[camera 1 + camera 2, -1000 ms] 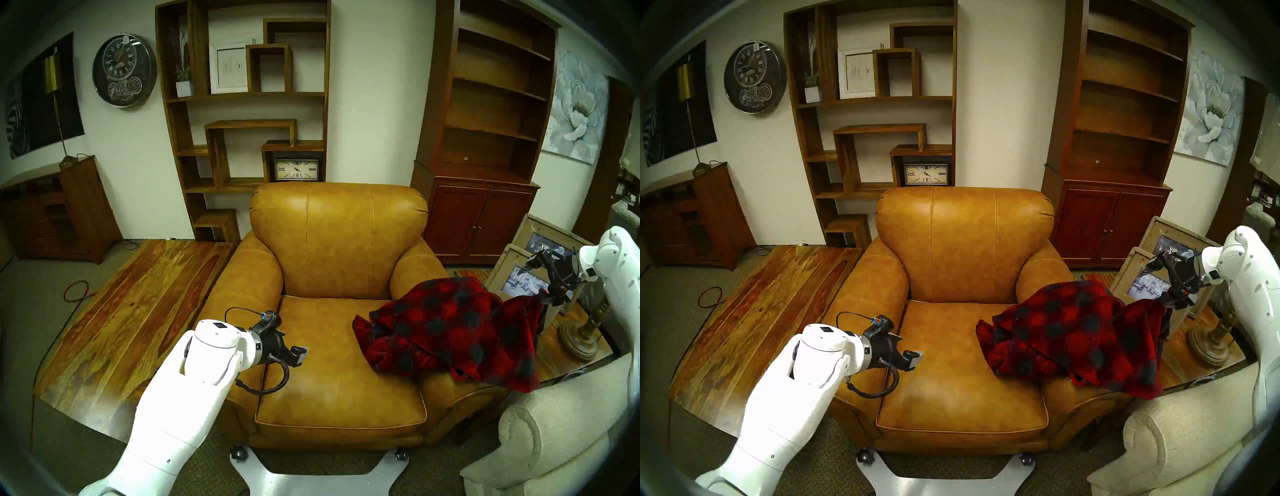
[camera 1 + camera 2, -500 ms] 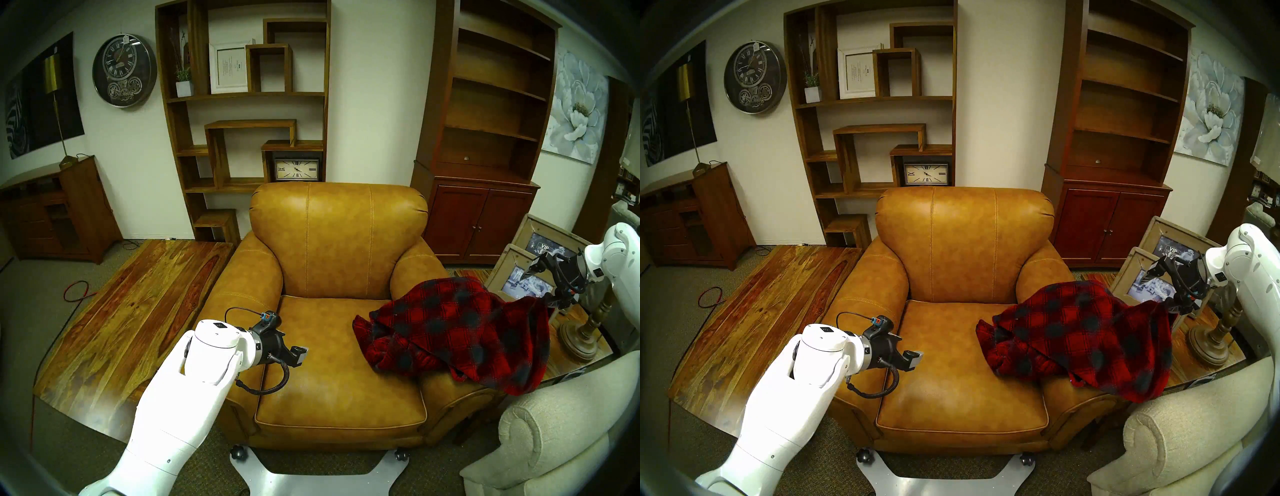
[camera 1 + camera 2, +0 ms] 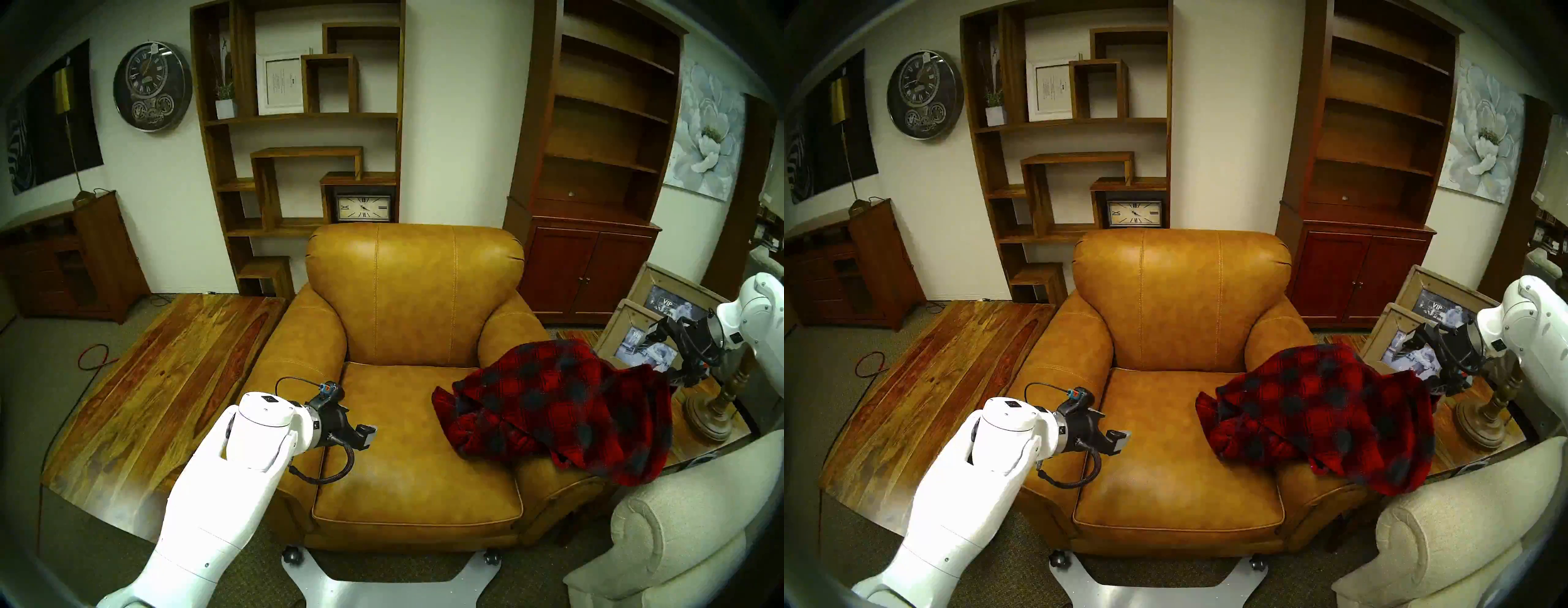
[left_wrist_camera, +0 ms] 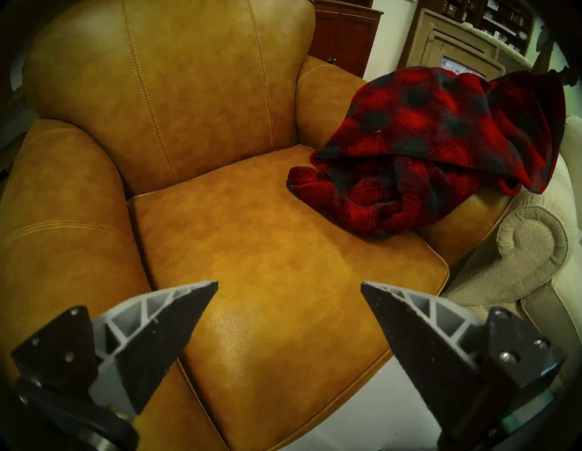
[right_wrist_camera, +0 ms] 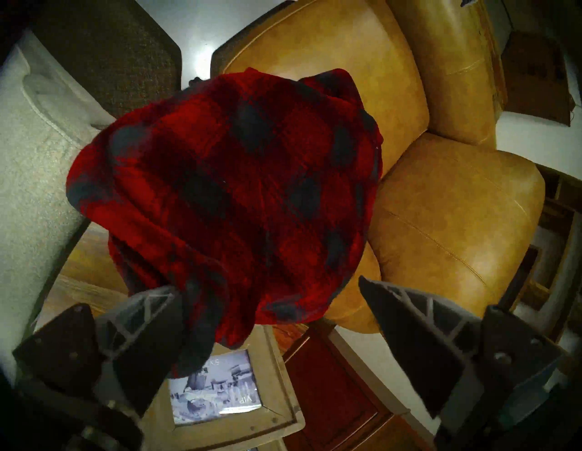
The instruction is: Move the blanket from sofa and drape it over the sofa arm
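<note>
The red and dark plaid blanket (image 3: 564,407) lies rumpled over the tan leather sofa's (image 3: 415,297) right sofa arm (image 3: 509,335). One fold rests on the seat and the outer flap hangs off the arm's far side. My right gripper (image 3: 664,356) is beyond that arm, open. In the right wrist view (image 5: 269,283) its fingers stand wide apart, and the blanket (image 5: 236,189) edge lies against one finger (image 5: 148,315). My left gripper (image 3: 367,435) is open and empty above the seat's front left, as the left wrist view (image 4: 289,286) shows.
A beige fabric chair with a scrolled arm (image 3: 679,530) stands close on the right. Wooden picture frames (image 3: 645,339) and a turned lamp base (image 3: 708,416) sit on a low table behind my right gripper. A wooden table (image 3: 161,382) lies left of the sofa.
My right gripper moved a little to the right beside the blanket corner, still open. The corner has sagged onto the hanging flap. My left arm has not moved.
</note>
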Tool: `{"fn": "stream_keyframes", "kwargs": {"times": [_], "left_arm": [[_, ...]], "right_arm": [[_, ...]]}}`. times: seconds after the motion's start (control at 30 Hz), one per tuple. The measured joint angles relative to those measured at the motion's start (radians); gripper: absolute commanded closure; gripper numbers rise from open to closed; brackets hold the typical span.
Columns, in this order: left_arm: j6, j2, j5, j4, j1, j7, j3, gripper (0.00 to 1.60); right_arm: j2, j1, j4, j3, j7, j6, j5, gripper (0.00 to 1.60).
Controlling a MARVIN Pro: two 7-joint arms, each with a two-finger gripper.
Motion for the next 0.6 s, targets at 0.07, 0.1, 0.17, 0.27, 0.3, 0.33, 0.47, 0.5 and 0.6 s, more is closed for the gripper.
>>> {"fn": "stream_keyframes", "kwargs": {"times": [0.07,0.1,0.17,0.27,0.3,0.33,0.47,0.5,0.6], "left_arm": [[0.000,0.000,0.000,0.000,0.000,0.000,0.000,0.00],[0.000,0.000,0.000,0.000,0.000,0.000,0.000,0.00],[0.000,0.000,0.000,0.000,0.000,0.000,0.000,0.00],[0.000,0.000,0.000,0.001,0.000,0.000,0.000,0.00],[0.000,0.000,0.000,0.001,0.000,0.000,0.000,0.00],[0.000,0.000,0.000,0.001,0.000,0.000,0.000,0.00],[0.000,0.000,0.000,0.002,-0.001,0.000,0.000,0.00],[0.000,0.000,0.000,0.003,-0.001,0.001,0.000,0.00],[0.000,0.000,0.000,0.004,-0.001,0.001,0.000,0.00]], "right_arm": [[0.005,-0.016,0.005,-0.015,0.000,0.000,0.002,0.00],[0.008,-0.033,0.015,-0.028,0.000,0.000,0.005,0.00],[0.011,-0.053,0.030,-0.041,0.000,0.000,0.010,0.00],[0.017,-0.082,0.060,-0.051,0.000,0.000,0.022,0.00],[0.018,-0.086,0.064,-0.051,0.000,0.000,0.024,0.00],[0.019,-0.090,0.067,-0.051,0.000,0.000,0.026,0.00],[0.026,-0.108,0.080,-0.051,0.000,0.000,0.035,0.00],[0.028,-0.114,0.083,-0.051,0.000,0.000,0.038,0.00],[0.033,-0.135,0.095,-0.053,0.000,0.000,0.043,0.00]]}}
